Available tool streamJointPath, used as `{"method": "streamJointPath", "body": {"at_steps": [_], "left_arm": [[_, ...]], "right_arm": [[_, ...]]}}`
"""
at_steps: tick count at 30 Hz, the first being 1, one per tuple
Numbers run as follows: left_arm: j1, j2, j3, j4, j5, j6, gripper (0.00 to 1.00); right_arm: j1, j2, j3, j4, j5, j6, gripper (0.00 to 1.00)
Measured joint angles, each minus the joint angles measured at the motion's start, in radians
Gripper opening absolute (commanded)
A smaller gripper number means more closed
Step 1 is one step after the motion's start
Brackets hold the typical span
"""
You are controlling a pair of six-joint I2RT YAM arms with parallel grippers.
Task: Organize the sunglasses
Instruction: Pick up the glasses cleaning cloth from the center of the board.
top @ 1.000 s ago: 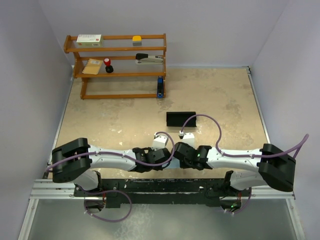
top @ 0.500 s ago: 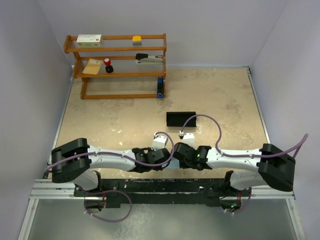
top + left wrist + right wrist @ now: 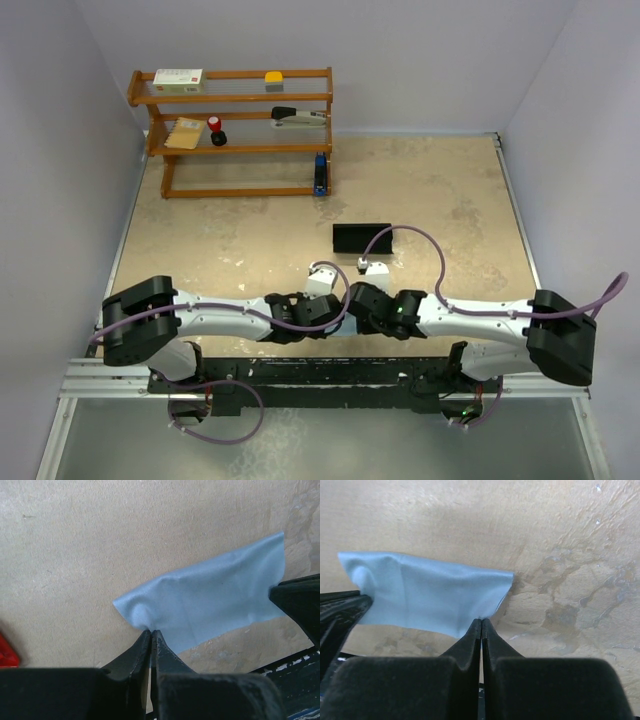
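Right claw (image 3: 481,621) on cloth (image 3: 430,595) (elbow (image 3: 560,338) wider)

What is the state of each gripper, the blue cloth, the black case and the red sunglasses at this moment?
blue cloth: spread out, slightly creased, pinched at two ends.
left gripper: shut on the blue cloth.
right gripper: shut on the blue cloth.
black case: lying on the table, not held.
sunglasses: only a red sliver shows; state cannot be told.
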Motion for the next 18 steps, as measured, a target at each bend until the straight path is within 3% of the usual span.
{"method": "streamJointPath", "body": {"at_steps": [18], "left_arm": [[0.011, 0.000, 0.103, -0.101, -0.043, 0.055, 0.00]], "right_arm": [[-0.010, -0.076, 0.065, -0.061, 0.034, -0.010, 0.00]]}}
